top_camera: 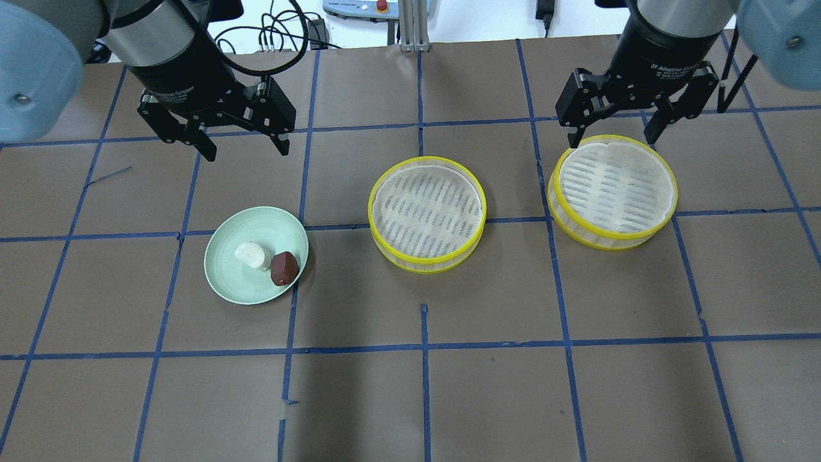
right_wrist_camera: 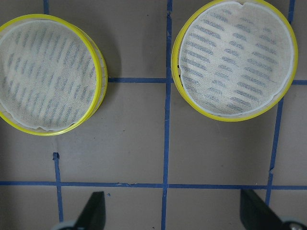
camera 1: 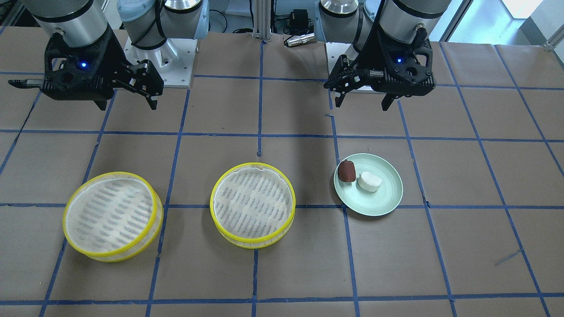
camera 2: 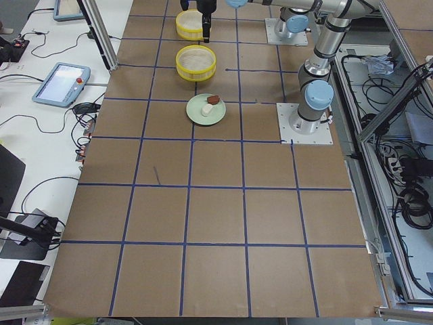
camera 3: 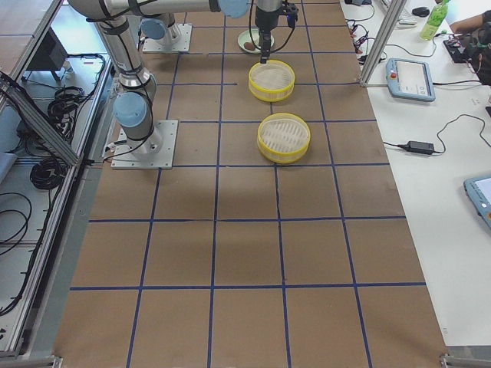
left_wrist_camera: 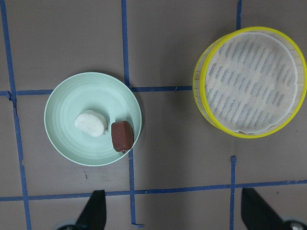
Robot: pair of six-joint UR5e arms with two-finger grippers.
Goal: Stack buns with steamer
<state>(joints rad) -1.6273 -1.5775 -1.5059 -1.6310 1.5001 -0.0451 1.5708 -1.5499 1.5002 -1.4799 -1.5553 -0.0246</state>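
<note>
While both buns lie on the plate (top_camera: 255,221) and neither steamer holds anything, I judge the step in hand to be the first pick. My left fingers (top_camera: 280,136) hang above the table (top_camera: 487,385) on the base side of the plate, spread wide and holding nothing. My right fingers (top_camera: 572,125) are likewise wide apart and empty, up near the right-hand steamer (top_camera: 614,186).

The white bun (top_camera: 251,255) and the reddish-brown bun (top_camera: 283,268) sit side by side, touching or nearly so, the brown one at the rim nearest the middle steamer (top_camera: 426,205).

Procedure, as I judge it:
- Centre the left fingers over one bun only.
- Turn the wrist so they close across its short axis, with neither finger landing in the seam between the two.
- Stop the descent short of the plate — a scrape would shove it.
- Close gently; both lumps look soft.
- Carry to the middle steamer and release low — a drop could roll the bun.
</note>
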